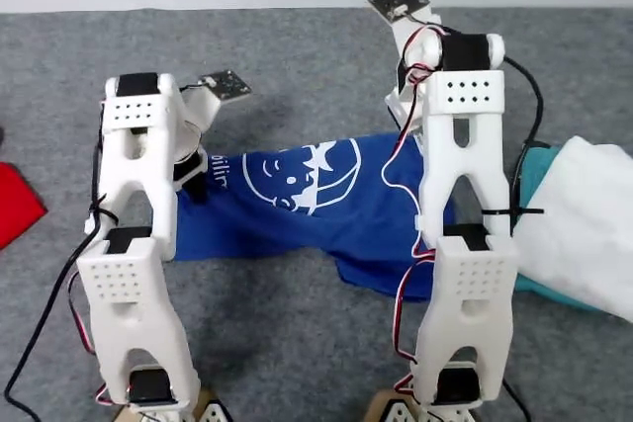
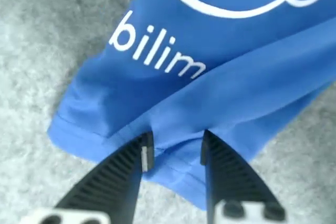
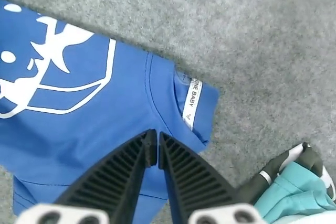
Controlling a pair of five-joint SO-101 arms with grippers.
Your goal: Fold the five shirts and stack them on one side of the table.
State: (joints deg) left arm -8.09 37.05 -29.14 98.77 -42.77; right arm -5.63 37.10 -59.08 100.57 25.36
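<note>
A blue shirt (image 1: 297, 205) with a white print lies spread across the grey table between my two arms. My left gripper (image 2: 176, 148) stands open at the shirt's left hem (image 2: 173, 174), a fold of blue fabric lying between its fingers (image 2: 131, 166). My right gripper (image 3: 157, 141) is shut just above the blue shirt (image 3: 79, 114), close to the collar with its white label (image 3: 190, 103). It pinches no fabric. In the high view both arm bodies cover the shirt's ends.
A white shirt (image 1: 584, 224) lies on a teal one (image 1: 539, 160) at the right edge, beside the right arm. A red cloth (image 1: 15, 205) sits at the far left edge. Bare grey table (image 1: 297, 76) stretches behind the blue shirt.
</note>
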